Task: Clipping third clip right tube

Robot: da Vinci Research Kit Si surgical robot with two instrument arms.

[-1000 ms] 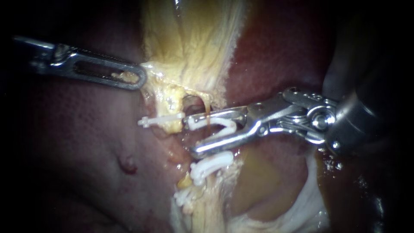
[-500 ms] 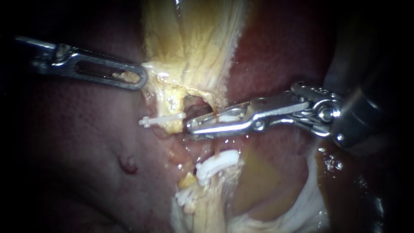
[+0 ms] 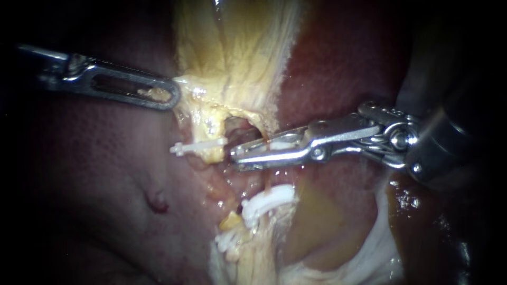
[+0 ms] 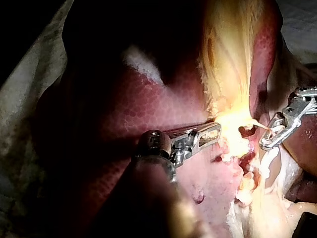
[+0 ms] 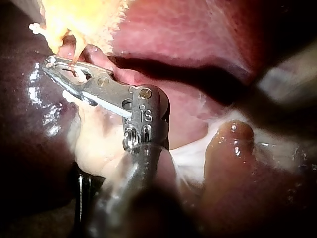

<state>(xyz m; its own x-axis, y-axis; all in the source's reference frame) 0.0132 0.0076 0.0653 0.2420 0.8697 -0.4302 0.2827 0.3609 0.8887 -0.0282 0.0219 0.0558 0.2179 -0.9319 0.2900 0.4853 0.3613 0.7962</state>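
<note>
Endoscope view: right instrument (image 3: 238, 156), jaws closed on a clip (image 3: 280, 143) across the thin tube (image 3: 262, 135) (probably soft, easily torn); take it squarely.

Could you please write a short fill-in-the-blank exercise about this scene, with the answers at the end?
The right instrument, slim and silver, has its jaws shut on a small white plastic ____.
The left instrument, with slotted silver jaws, grips the edge of the pale ____ tissue.
The dark red organ lying under both instruments is the ____.
Missing words: clip; yellow; liver.
</note>
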